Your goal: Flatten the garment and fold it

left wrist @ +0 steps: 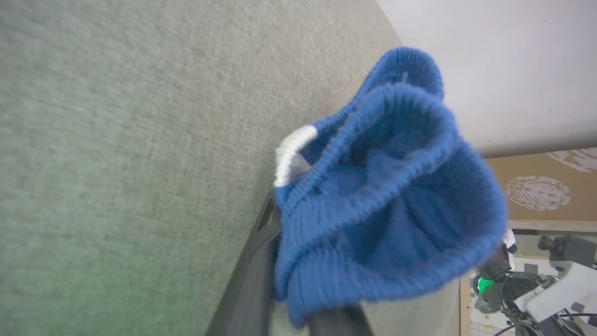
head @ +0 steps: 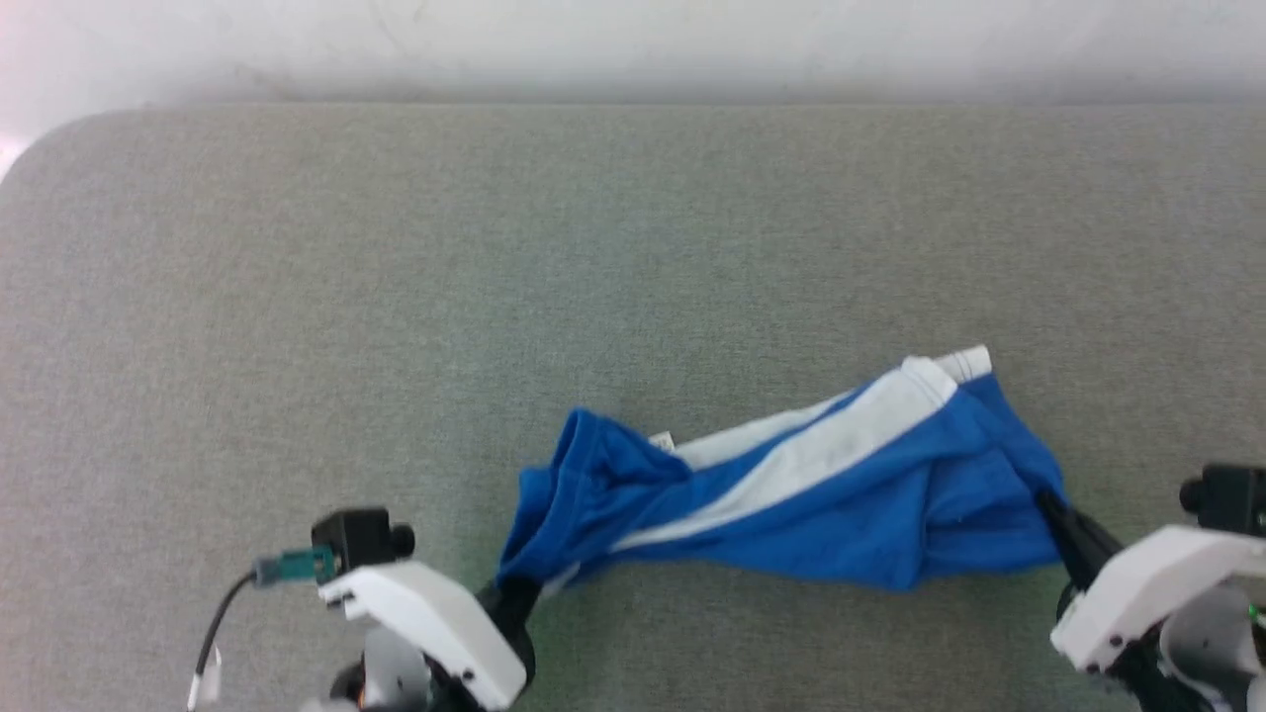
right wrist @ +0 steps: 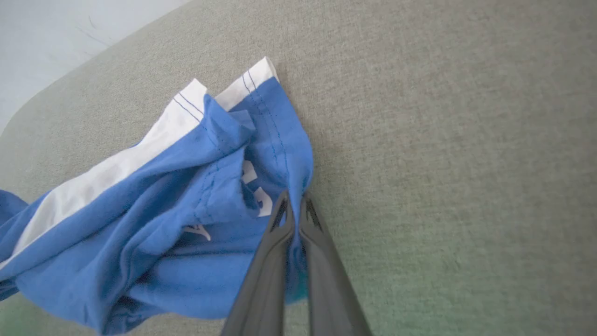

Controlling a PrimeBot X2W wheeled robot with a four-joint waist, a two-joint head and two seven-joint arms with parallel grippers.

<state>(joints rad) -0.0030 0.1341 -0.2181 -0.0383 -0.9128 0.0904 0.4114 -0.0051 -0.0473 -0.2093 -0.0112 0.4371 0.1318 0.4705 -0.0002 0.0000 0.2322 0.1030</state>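
The garment (head: 841, 494), bright blue shorts with a broad white side stripe, stretches in a crumpled band across the near part of the grey table, between my two grippers. At its left end my left gripper (head: 516, 591) is shut on the gathered blue waistband (left wrist: 373, 205), which bulges over the dark fingers (left wrist: 254, 280) in the left wrist view. My right gripper (head: 1050, 510) is shut on the hem at the right end; its two fingers (right wrist: 280, 242) pinch a fold of blue cloth (right wrist: 186, 210) in the right wrist view. A small white tag (head: 661, 441) shows near the waistband.
The grey fabric-covered table (head: 396, 297) spreads wide on all sides of the shorts, with a rounded far-left corner (head: 59, 138). A pale wall runs behind its far edge. My right arm (left wrist: 550, 294) shows at the lower right of the left wrist view.
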